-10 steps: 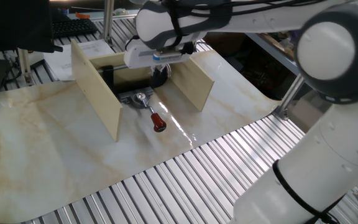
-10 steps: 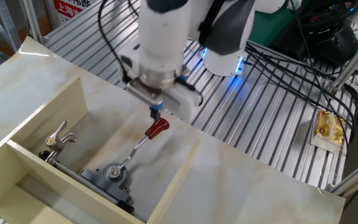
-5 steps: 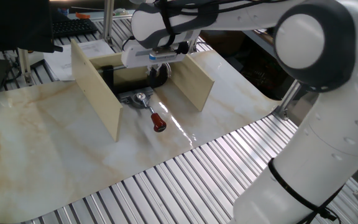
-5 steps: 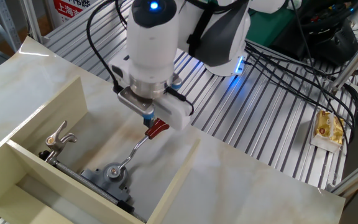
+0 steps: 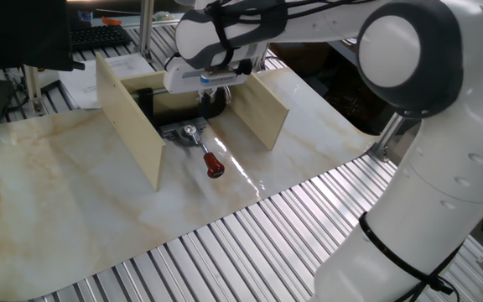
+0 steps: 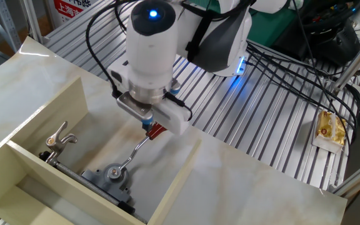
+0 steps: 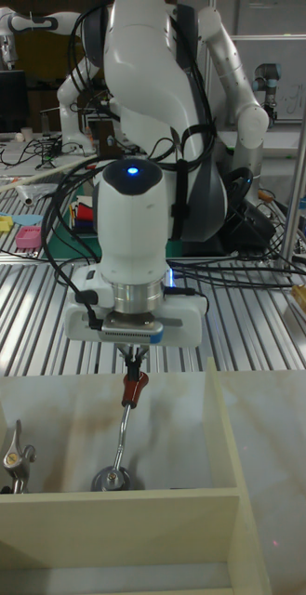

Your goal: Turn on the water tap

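Observation:
The water tap is a thin metal lever with a red handle. It pivots on a round hub, and a black C-clamp holds that hub between two upright wooden boards. My gripper hangs just over the handle's tip. Its fingers are pressed together into a narrow point with nothing between them. They do not touch the handle. In the other fixed view they hide part of the handle.
The wooden boards wall in the tap on both sides. The clamp's metal T-handle sticks up at the left. A yellow packet and cables lie on the slatted metal beyond the marble top.
My gripper has come down and shifted sideways until its tip sits above the red handle. The lever itself looks unmoved.

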Tool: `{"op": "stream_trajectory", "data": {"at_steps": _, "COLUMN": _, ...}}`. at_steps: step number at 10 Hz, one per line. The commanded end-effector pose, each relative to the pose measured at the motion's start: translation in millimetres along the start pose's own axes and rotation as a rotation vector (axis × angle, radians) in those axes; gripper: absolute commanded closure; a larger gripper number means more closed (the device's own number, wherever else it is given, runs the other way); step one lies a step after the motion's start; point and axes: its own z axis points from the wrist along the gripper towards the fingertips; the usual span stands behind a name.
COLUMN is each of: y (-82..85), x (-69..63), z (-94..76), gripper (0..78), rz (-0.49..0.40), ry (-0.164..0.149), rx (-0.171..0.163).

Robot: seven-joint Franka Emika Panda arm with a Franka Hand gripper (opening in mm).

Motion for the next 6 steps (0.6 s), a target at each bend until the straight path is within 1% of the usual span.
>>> {"op": "stream_trajectory", "data": {"at_steps": 1, "y": -0.9, "x": -1.8, "z": -0.8, "gripper": 77.6, "rz": 0.004, "ry": -0.001, "rx": -0.004}}
{"op": "stream_trajectory", "data": {"at_steps": 2, "y": -0.9, "x": -1.8, "z": -0.8, "gripper": 77.6, "rz": 0.061, "ry": -0.006, "rx": 0.009}}
{"op": "stream_trajectory", "data": {"at_steps": 3, "y": -0.9, "x": -1.8, "z": -0.8, "gripper": 77.6, "rz": 0.088, "ry": -0.012, "rx": 0.012}}
{"op": "stream_trajectory", "data": {"at_steps": 4, "y": -0.9, "x": -1.8, "z": -0.8, "gripper": 77.6, "rz": 0.1, "ry": -0.003, "rx": 0.012}}
{"op": "stream_trajectory", "data": {"at_steps": 5, "y": -0.9, "x": -1.8, "z": -0.8, "gripper": 77.6, "rz": 0.122, "ry": 0.002, "rx": 0.004}}
{"op": "stream_trajectory", "data": {"at_steps": 6, "y": -0.9, "x": -1.8, "z": -0.8, "gripper": 77.6, "rz": 0.122, "ry": -0.001, "rx": 0.004}}
